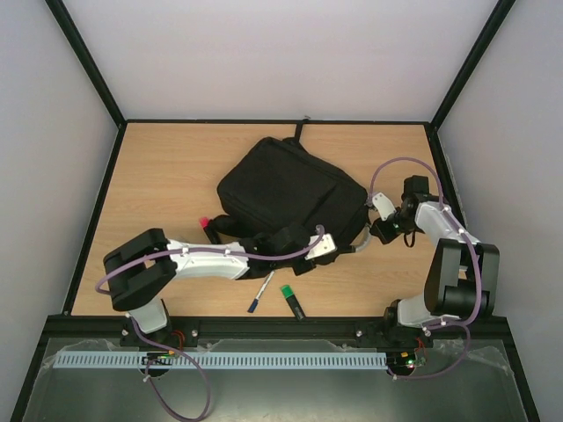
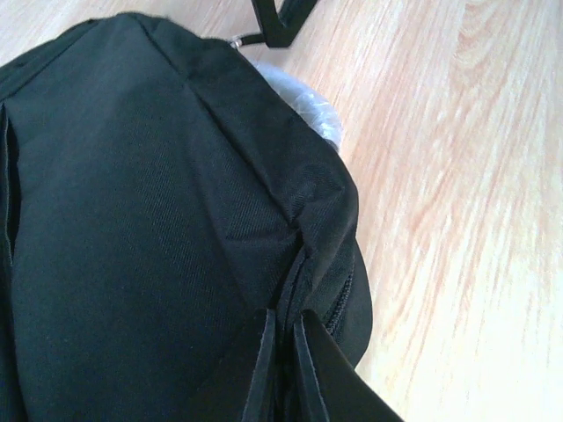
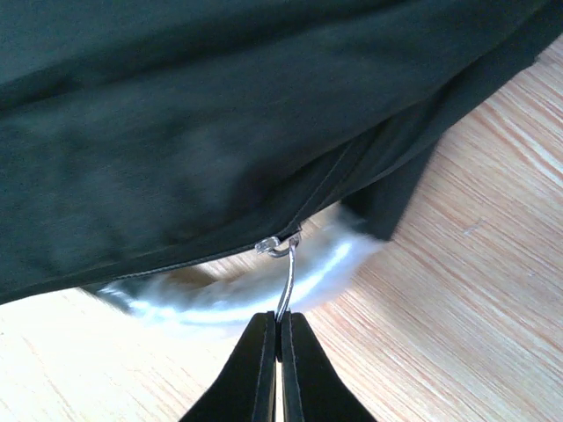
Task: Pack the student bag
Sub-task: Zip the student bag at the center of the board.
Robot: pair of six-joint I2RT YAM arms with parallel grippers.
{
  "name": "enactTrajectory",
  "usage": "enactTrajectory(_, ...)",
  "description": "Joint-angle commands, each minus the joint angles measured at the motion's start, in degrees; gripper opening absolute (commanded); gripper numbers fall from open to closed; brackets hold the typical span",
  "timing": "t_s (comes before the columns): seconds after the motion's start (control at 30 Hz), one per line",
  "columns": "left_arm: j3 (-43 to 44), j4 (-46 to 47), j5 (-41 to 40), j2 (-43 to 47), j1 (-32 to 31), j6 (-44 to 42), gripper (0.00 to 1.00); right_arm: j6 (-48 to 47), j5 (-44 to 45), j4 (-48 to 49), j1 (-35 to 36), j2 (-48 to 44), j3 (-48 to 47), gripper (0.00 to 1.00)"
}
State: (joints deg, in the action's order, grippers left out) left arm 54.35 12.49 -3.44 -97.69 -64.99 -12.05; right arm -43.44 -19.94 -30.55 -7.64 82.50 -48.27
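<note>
The right end effector point(image 3: 280, 323) is pinched shut on the thin wire zipper pull point(image 3: 286, 264). The slider sits on the right side of the bag point(image 3: 176, 123), just above the pale, blurred loop handle point(image 3: 229, 303). The left end effector point(image 2: 283, 338) is closed narrow on a fold of the bag's fabric beside the zipper line at a corner. The bag lies flat in the middle of the counter point(image 1: 158, 176) with the left arm at its near edge and the right arm at its right side. A pen point(image 1: 259, 295) and a green marker point(image 1: 293, 301) lie outside it, close by.

The step looks like opening the zipper. To do it well, draw the pull along the zipper track rather than away from the bag, since the thin wire could slip from the tips. The left pinch should hold the fabric taut against that pull so the soft bag neither bunches nor drags. Go slowly round the corner, where the slider seems likeliest to jam.
</note>
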Motion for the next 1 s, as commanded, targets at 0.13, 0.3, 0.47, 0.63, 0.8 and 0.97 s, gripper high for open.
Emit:
enactTrajectory(0.13,-8.89,-3.68,-3.19,10.10,-1.86,8.28,0.06,0.24,2.18,1.03,-1.33,3.52,-3.27,0.01)
enactTrajectory(0.3,-12.35,-5.79,-5.78,14.91,-1.97,16.61,0.40,-1.40,-0.27,0.16,-1.33,0.36,-0.98,0.01)
enactTrajectory(0.47,-9.88,-15.68,-11.73,17.74,-0.46,27.62,0.48,-3.69,-0.49,-0.33,-1.33,-4.70,3.44,0.01)
enactTrajectory(0.63,-8.01,-25.02,-15.42,17.81,3.19,36.19,0.36,-4.83,-0.78,-0.81,-1.33,-8.66,7.06,0.01)
enactTrajectory(0.8,-12.34,-26.79,-22.01,19.76,8.43,47.73,0.09,-5.31,-1.21,-0.88,-1.33,-10.55,9.16,0.01)
enactTrajectory(0.97,-11.83,-21.77,-18.76,14.60,13.39,47.23,0.02,-6.12,-2.01,-2.11,-1.24,-12.24,9.92,0.01)
